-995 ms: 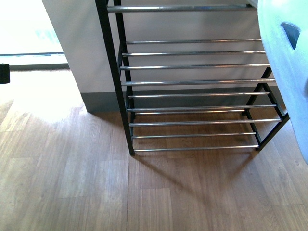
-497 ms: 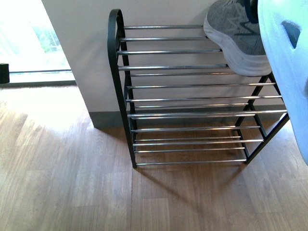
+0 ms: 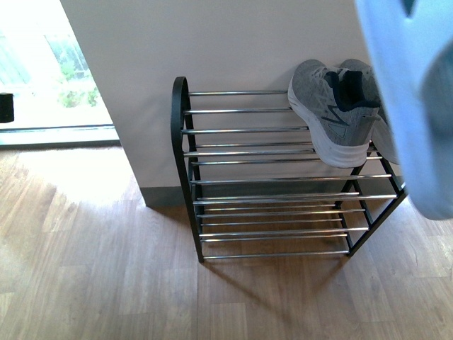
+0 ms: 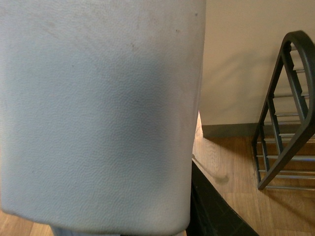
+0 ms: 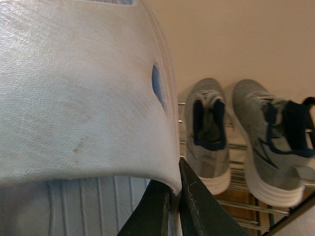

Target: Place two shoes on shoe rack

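Grip status, right claw (image 5: 172,189): both dark fingers are closed narrow on the thin side edge of a pale blue sandal (image 5: 83,88), which hangs close in front of my wrist camera and fills most of that view.

Grip status, left claw (image 4: 206,206): only one dark finger shows beneath a second sandal (image 4: 98,113). I cannot tell whether the jaws are closed. I judge that this claw carries the second sandal, since it covers the lens with no other support in view.

Handling, by my estimate:
- Each sandal is a one-piece moulding: light, soft, springy.
- The skin is finely pebbled, so grip should be fair.
- An edge pinch lets the body flex and swing. A hold across the strap or mid-sole would steady it.
- It is not fragile, so a short release onto the rods is acceptable.

Placement surface: the rack (image 3: 241,130) has black side frames and tiers of thin chrome rods with open gaps. The rods look smooth. I judge that a sole must span at least two rods, or it may tip through.

Two grey sneakers (image 3: 333,117) sit side by side on the right of the top tier, toes toward the wall (image 3: 212,42). The rods to their left are bare.

Room: the rack stands on a wood-plank floor (image 3: 106,283) against the wall, with a bright window (image 3: 42,64) off to the left.
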You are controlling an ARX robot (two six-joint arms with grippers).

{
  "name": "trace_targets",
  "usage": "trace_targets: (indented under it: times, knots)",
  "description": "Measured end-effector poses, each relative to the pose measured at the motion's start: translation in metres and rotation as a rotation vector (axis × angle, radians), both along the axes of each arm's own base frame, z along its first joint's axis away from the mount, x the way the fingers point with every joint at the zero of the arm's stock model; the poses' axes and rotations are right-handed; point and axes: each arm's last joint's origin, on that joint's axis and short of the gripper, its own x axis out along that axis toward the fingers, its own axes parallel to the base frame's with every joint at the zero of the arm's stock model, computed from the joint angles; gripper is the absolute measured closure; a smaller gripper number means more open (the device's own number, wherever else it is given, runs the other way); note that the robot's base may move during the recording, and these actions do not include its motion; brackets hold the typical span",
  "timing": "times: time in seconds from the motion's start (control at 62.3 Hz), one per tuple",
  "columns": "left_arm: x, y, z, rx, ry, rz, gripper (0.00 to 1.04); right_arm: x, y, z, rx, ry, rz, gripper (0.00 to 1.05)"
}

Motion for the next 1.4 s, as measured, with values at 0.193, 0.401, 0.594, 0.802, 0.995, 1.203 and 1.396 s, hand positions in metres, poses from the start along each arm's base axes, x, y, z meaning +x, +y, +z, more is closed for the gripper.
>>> trace_targets:
  times: [0.193, 0.401, 0.594, 0.802, 0.995, 1.203, 1.396]
  knots:
    - [0.0, 0.0, 0.0, 0.0, 0.0, 0.001, 1.03, 0.04, 0.039, -0.006, -0.022, 0.163, 0.052, 1.03]
    - [0.0, 0.0, 0.0, 0.0, 0.0, 0.0, 1.03, 0.089, 0.088, -0.026, -0.067, 0.274, 0.06, 1.03]
    - [0.0, 0.0, 0.0, 0.0, 0.0, 0.0, 1.03, 0.134, 0.131, -0.063, -0.143, 0.348, 0.044, 1.03]
    - [0.0, 0.0, 0.0, 0.0, 0.0, 0.0, 1.03, 0.188, 0.137, -0.121, -0.266, 0.452, -0.097, 1.03]
    - [0.0, 0.0, 0.0, 0.0, 0.0, 0.0, 1.03, 0.218, 0.124, -0.145, -0.34, 0.471, -0.247, 1.03]
    - [0.0, 0.0, 0.0, 0.0, 0.0, 0.001, 1.03, 0.244, 0.112, -0.143, -0.368, 0.426, -0.413, 1.03]
    - [0.0, 0.0, 0.0, 0.001, 0.0, 0.002, 1.03, 0.24, 0.112, -0.146, -0.372, 0.379, -0.41, 1.03]
